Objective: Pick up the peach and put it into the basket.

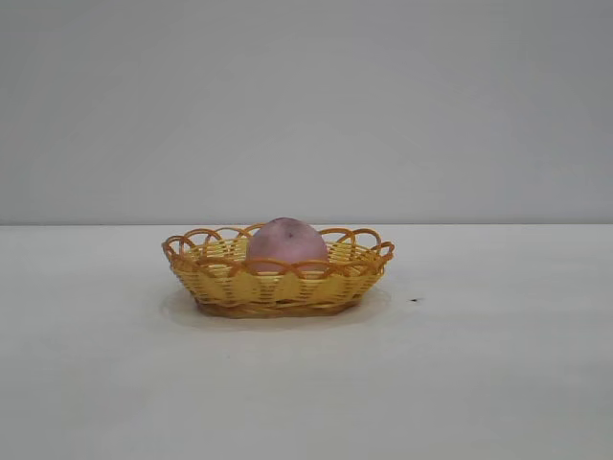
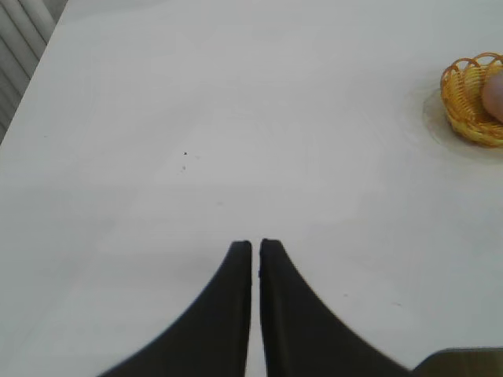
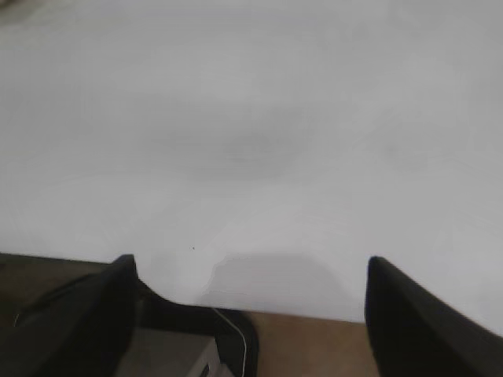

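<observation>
The pink-mauve peach (image 1: 286,241) lies inside the yellow wicker basket (image 1: 220,280) with the orange looped rim, at the middle of the white table. The basket (image 2: 464,98) and a sliver of the peach (image 2: 495,94) also show at the edge of the left wrist view. My left gripper (image 2: 256,245) is shut and empty over bare table, far from the basket. My right gripper (image 3: 250,263) is open and empty, hanging over the table's edge. Neither gripper shows in the exterior view.
A small dark speck (image 1: 414,300) lies on the table right of the basket. The right wrist view shows the table's edge with a brown floor (image 3: 314,345) and a dark base with a cable (image 3: 236,334) below it.
</observation>
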Robot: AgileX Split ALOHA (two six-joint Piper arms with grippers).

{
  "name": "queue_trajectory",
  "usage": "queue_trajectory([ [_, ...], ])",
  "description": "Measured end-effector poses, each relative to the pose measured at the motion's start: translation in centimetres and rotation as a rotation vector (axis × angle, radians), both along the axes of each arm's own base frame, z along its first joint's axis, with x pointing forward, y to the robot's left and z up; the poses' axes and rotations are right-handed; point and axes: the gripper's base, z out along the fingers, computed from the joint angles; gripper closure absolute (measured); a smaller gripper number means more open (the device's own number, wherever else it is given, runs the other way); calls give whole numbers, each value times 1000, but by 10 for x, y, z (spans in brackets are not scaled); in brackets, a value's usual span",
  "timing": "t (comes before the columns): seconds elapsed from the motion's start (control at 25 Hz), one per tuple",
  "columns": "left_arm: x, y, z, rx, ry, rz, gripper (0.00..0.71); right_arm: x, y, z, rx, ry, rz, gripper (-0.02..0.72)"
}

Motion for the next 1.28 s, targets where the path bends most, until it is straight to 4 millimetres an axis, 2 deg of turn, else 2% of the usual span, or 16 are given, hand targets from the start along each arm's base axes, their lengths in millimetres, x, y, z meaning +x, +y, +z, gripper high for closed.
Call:
queue_trajectory([
  [0.36,0,0,0,0,0,0,710,-50,-6,7,35,-325,4,189],
  [0.44,0,0,0,0,0,0,710,-57,-7,6,38,-358,4,189],
  [1.28,0,0,0,3,0,-2,710,-58,-7,6,34,-362,8,189],
])
